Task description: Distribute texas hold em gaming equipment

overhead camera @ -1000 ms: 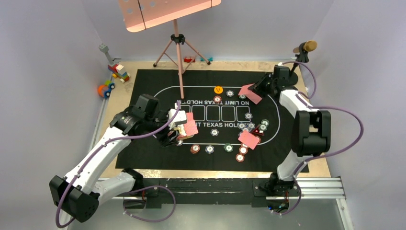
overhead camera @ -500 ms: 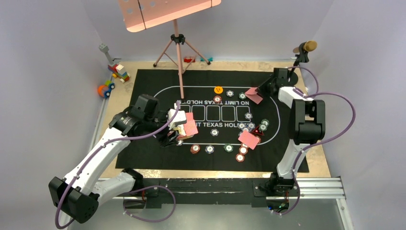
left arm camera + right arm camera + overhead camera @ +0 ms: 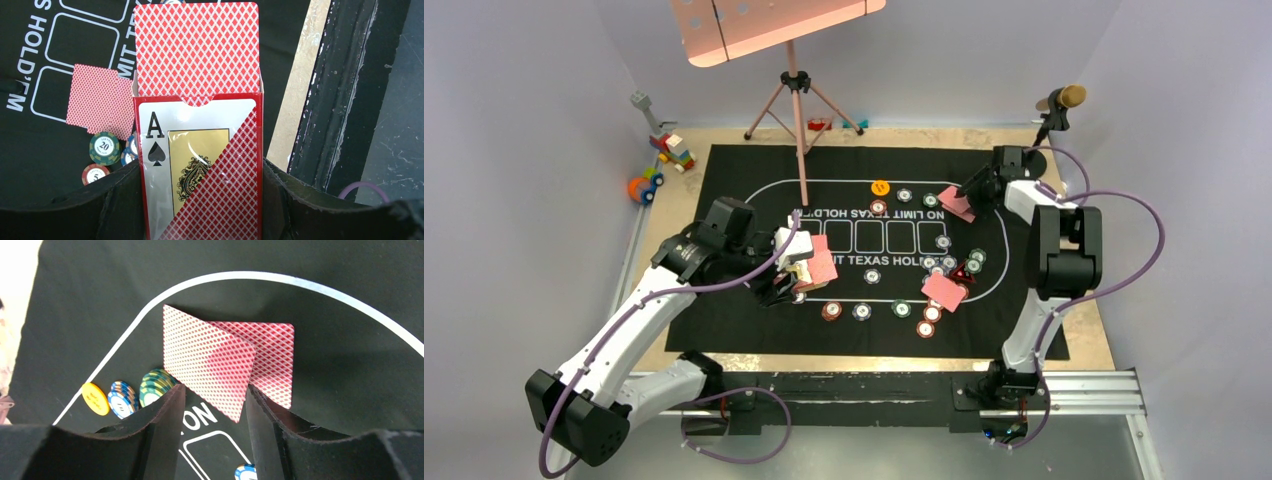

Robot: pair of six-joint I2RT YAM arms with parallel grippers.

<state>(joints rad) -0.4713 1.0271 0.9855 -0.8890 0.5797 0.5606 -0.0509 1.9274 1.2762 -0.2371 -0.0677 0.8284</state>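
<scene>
A: While a card (image 3: pixel 207 365) is let go, tilted, by the right gripper (image 3: pixel 215 390) at the far-right seat, how much is counted as dealt?
B: A second card (image 3: pixel 272 360) is seen flat on the mat (image 3: pixel 724 180) just behind it, and a pair (image 3: pixel 944 291) lies at the near-right seat. Chips (image 3: pixel 861 311) are set in small stacks along the near side and by the far seat, with an orange disc (image 3: pixel 881 187) beside those. The job is judged roughly half done.
A: What is left?
B: The released card is already laid. No cards are seen at the left seats, though part is hidden by the arm. The box (image 3: pixel 200 165) is clamped upright in the left gripper (image 3: pixel 200 192) over the mat's left end, the deck (image 3: pixel 197 50) standing out of its top.
A: Surface, room?
B: Black printed felt is spread on a plywood table (image 3: pixel 1089 340). A music stand (image 3: pixel 795 82) is planted at the far edge, toy blocks (image 3: pixel 669 150) are left at the far-left corner, and a microphone (image 3: pixel 1064 98) is at the far right. The cell is closed by pale walls
</scene>
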